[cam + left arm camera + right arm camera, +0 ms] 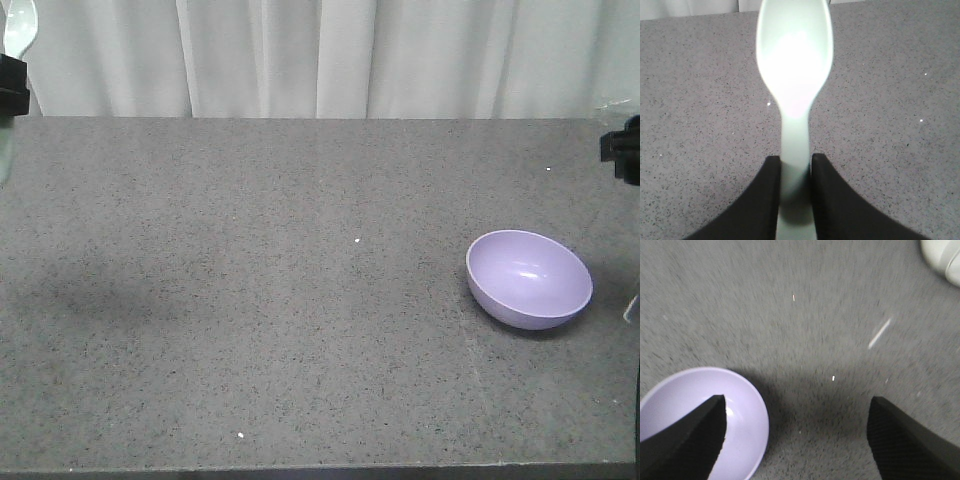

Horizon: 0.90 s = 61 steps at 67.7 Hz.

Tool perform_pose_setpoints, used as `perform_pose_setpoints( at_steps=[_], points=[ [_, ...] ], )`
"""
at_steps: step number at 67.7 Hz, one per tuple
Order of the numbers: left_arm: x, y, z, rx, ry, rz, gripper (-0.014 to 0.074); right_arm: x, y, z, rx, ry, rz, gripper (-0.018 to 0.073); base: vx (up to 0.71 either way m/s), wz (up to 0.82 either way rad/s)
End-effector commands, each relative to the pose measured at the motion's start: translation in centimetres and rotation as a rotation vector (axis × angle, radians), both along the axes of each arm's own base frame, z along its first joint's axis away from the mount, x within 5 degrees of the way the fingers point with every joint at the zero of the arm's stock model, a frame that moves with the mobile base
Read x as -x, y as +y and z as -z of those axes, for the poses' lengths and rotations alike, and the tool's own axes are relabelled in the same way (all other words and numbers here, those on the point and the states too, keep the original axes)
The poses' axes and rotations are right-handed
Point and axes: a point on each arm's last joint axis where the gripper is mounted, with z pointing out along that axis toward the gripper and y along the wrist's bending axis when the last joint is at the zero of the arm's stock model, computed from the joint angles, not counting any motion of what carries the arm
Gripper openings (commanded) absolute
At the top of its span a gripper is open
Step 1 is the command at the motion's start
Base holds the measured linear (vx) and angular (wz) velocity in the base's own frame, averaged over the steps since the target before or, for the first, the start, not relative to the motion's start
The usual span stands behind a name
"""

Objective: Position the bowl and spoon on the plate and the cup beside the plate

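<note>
Above the table point(250, 330), left gripper point(795, 159) clamped on spoon point(795, 60) handle, right gripper point(797, 400) wide apart near bowl point(747, 410)

Right claw point(797, 399) held wide open above a grey speckled desk point(790, 315), with a lavender bowl point(742, 420) at the lower left.

The picture looks down from the wrist and is blurred, the desk surface smeared. Two black fingers point(695, 435) rise from the bottom corners, far apart, with bare desk between them. The finger on the picture's left overlaps the inside of the round, smooth bowl, which is cut off by the left and bottom edges. A dark shadow lies on the desk just beside the bowl. In the top right corner sits a pale rounded object point(942, 255), mostly out of frame and too cropped to identify.
</note>
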Motion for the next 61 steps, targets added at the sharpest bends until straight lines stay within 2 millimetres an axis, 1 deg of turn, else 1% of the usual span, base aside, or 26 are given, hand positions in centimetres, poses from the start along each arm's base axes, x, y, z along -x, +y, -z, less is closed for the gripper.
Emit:
perform_pose_setpoints(
  at_steps=[1,9,15,24,31,41,51,61],
  points=[
    [1.0,-0.1,-2.2,0.027,-0.116,-0.004,-0.0008,-1.0,-1.1,-0.2,-0.067,-0.034,-0.051,0.0552,0.0,0.0],
    [0.9,-0.1,-2.1,0.026,-0.111,-0.004,-0.0008,-2.2,-2.4,1.7,-0.229,0.006,-0.065,0.0552,0.0,0.0],
    [0.9,-0.1,-2.1,0.026,-0.111,-0.004,-0.0008,-2.9,-2.9,3.0,-0.279,0.053,-0.108,0.0552,0.0,0.0],
    [0.9,-0.1,-2.1,0.026,-0.111,-0.004,-0.0008,-4.2,-3.2,5.3,-0.304,0.127,-0.141,0.0552,0.0,0.0],
    [0.9,-0.1,-2.1,0.026,-0.111,-0.004,-0.0008,-5.1,-2.9,6.7,-0.315,0.153,-0.153,0.0552,0.0,0.0],
    [0.9,-0.1,-2.1,0.026,-0.111,-0.004,-0.0008,-6.2,-2.9,8.7,-0.321,0.2,-0.151,0.0552,0.0,0.0],
    [0.9,-0.1,-2.1,0.027,-0.111,-0.003,-0.0008,-6.8,-3.0,10.4,-0.341,0.253,-0.148,0.0552,0.0,0.0],
    [0.9,-0.1,-2.1,0.027,-0.112,-0.004,-0.0008,-7.0,-3.0,11.4,-0.349,0.3,-0.164,0.0545,0.0,0.0]
  ],
)
